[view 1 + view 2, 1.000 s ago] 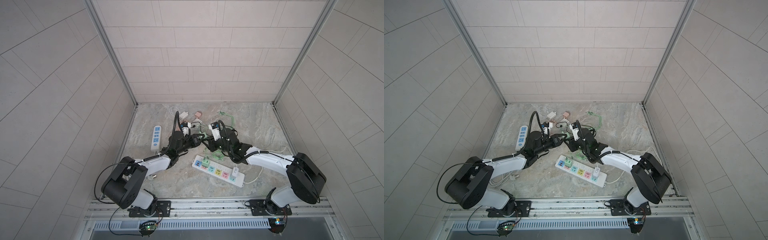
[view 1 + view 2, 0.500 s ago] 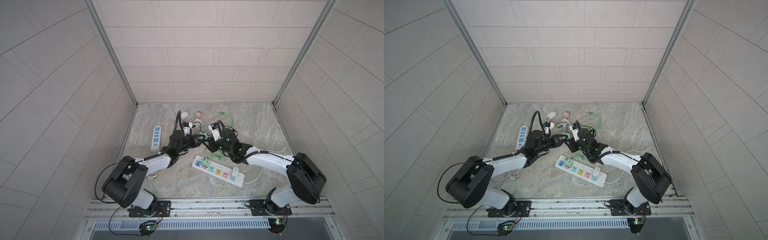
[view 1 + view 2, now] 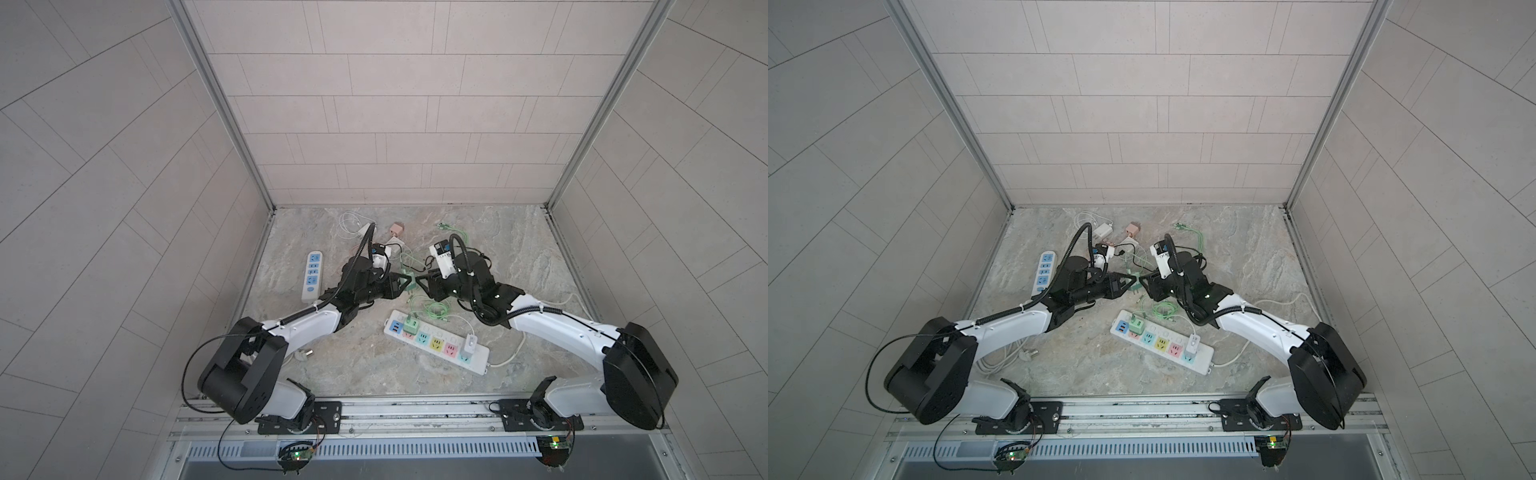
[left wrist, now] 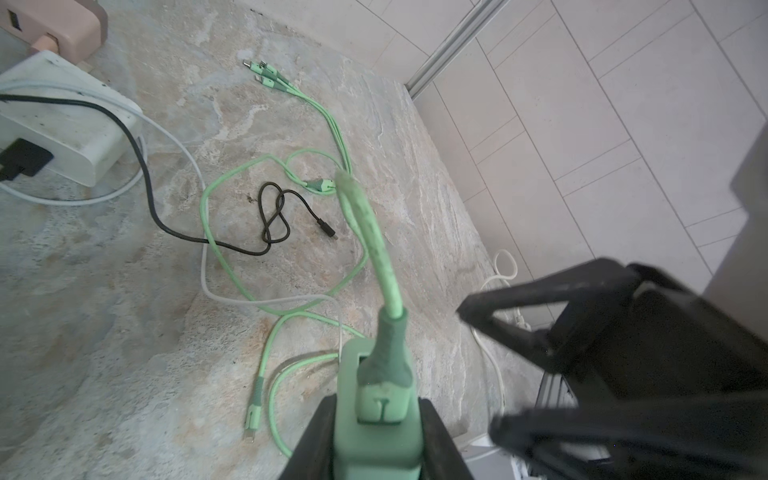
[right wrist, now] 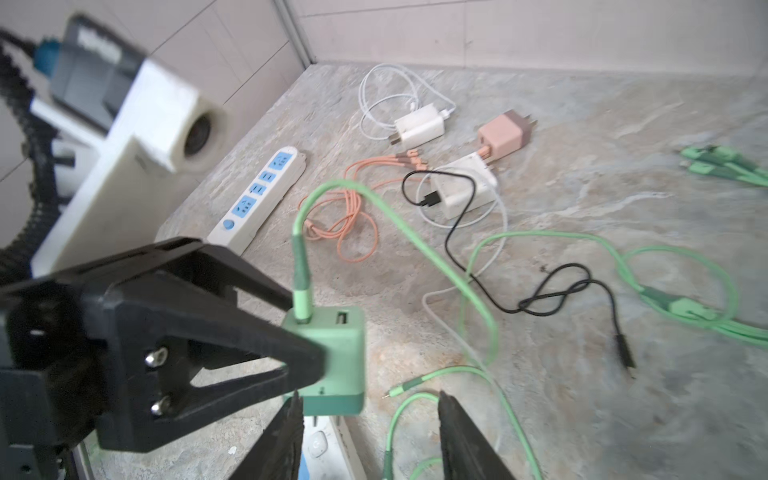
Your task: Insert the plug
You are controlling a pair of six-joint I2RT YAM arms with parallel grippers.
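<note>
We see the left gripper clenching the green charger, whose base is cut off in the left wrist view. The right gripper faces it, jaws parted and empty.

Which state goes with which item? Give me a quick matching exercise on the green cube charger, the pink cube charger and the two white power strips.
Items
1. green cube charger
2. pink cube charger
3. white power strip with blue sockets
4. white power strip with pastel sockets

States
A. two sockets occupied
B. clamped in the left gripper
C. lying far left, all sockets free
D. lying loose at the back

Pairs: 1-B, 2-D, 3-C, 4-A.
</note>
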